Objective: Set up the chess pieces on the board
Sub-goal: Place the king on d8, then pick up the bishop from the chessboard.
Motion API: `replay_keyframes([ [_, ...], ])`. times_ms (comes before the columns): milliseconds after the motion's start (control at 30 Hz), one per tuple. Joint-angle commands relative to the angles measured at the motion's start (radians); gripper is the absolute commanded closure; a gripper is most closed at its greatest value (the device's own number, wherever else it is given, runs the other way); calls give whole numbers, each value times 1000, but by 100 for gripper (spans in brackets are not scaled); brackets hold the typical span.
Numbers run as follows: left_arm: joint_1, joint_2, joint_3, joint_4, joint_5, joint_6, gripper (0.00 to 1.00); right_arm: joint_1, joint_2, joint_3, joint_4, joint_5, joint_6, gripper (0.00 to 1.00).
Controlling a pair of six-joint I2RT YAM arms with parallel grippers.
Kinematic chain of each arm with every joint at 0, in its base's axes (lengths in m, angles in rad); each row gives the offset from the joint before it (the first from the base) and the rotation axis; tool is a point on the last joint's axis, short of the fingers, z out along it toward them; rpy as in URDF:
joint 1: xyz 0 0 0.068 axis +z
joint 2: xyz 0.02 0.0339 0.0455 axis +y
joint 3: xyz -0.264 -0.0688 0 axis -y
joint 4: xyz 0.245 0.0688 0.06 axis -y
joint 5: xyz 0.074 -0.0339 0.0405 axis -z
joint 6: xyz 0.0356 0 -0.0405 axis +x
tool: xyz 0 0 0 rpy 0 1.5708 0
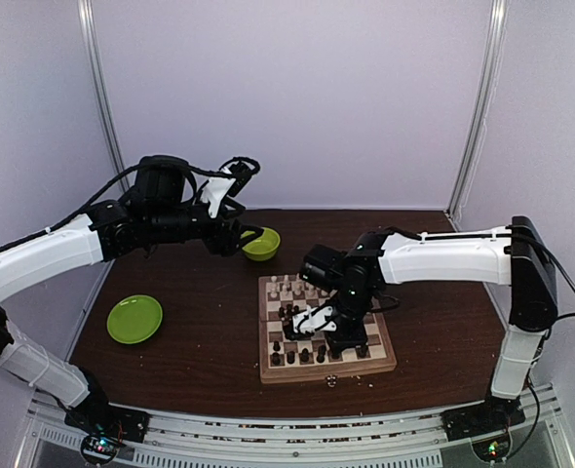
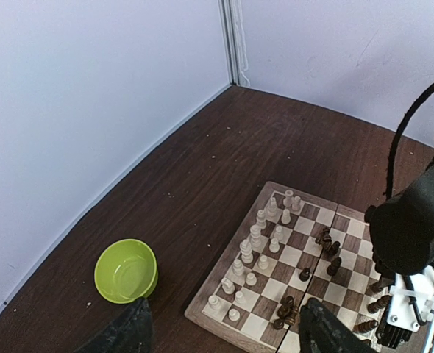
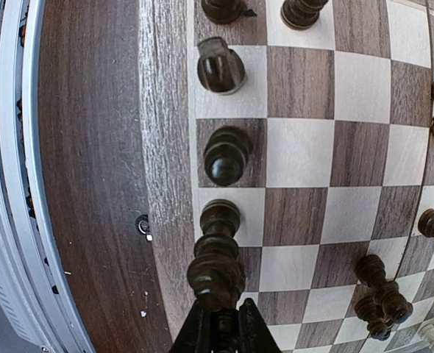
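Note:
The wooden board (image 1: 268,369) lies mid-table, also in the left wrist view (image 2: 224,283) and right wrist view (image 3: 169,147). Cream pieces (image 2: 255,237) stand in two rows on its far side. Dark pieces (image 2: 329,243) lie scattered mid-board, and several stand along the near edge (image 3: 226,153). My right gripper (image 3: 218,323) is shut on a tall dark piece (image 3: 217,254), its base on a light square of the near edge row (image 1: 334,341). My left gripper (image 2: 224,327) is open and empty, raised high by the green bowl.
A lime-green bowl (image 1: 261,244) sits behind the board, also in the left wrist view (image 2: 126,271). A lime-green plate (image 1: 134,319) lies at the left. Pale crumbs (image 1: 331,382) lie by the board's near edge. White walls enclose the table.

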Motion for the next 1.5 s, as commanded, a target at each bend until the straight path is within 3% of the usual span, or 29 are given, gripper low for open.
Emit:
replay_keyframes([
  [0,6,3,33,16,17,-13,31,7,15,30,2,11,7,89],
  [200,6,8,35,12,13,-15,30,7,24,35,1,0,7,86],
  [500,6,11,38,8,14,-15,30,3,-51,26,-25,0,-8,71],
  [767,6,10,40,6,20,-14,30,-103,-129,97,-73,-60,-13,66],
  [967,6,16,45,-1,18,-16,30,-162,-50,146,-25,-24,30,65],
  [1133,6,12,44,-1,13,-15,30,-167,35,183,-4,15,46,59],
  [1467,6,8,45,-4,17,-14,30,-174,142,229,-9,7,61,59],
])
